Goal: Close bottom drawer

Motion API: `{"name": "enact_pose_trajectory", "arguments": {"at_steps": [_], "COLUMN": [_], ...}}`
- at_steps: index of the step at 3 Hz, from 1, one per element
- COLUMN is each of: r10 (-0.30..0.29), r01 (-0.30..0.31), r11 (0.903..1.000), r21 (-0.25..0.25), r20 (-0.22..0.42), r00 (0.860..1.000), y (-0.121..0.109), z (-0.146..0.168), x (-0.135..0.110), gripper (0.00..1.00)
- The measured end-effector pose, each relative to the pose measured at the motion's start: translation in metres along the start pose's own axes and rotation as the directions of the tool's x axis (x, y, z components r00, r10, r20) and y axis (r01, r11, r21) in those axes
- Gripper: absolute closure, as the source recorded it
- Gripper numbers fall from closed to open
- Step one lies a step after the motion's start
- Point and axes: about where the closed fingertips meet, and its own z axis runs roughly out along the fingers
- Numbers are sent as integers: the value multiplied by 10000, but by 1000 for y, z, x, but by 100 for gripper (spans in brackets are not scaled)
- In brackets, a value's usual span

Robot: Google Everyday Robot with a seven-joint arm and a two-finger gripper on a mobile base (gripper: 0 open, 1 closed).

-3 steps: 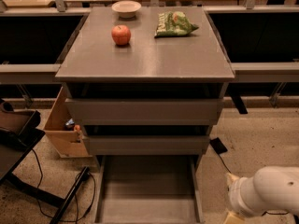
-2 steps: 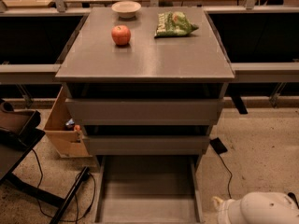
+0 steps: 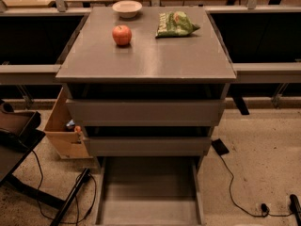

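A grey bench [image 3: 146, 60] carries a white bowl [image 3: 127, 8] at its far edge, a red apple [image 3: 122, 35] just in front of the bowl, and a green snack bag [image 3: 176, 24] lying flat to the apple's right. Below sit the top drawer [image 3: 145, 112] and the middle drawer [image 3: 146, 146]. An open cardboard box [image 3: 63, 131] stands on the speckled floor [image 3: 268, 140] at the left, and a black cable [image 3: 233, 192] trails at the right.

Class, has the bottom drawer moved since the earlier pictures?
No. The bottom drawer sticks out just as far below the middle drawer as before. The gripper is out of view.
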Motion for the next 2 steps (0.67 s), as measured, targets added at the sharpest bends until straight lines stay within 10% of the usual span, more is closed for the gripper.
{"name": "enact_pose_trajectory", "arguments": {"at_steps": [2], "r10": [943], "r01": [-903], "r11": [9931], "r21": [-750], "r20": [513], "r00": [9942], "y": [21], "z": [83], "x": [37], "gripper": [100]}}
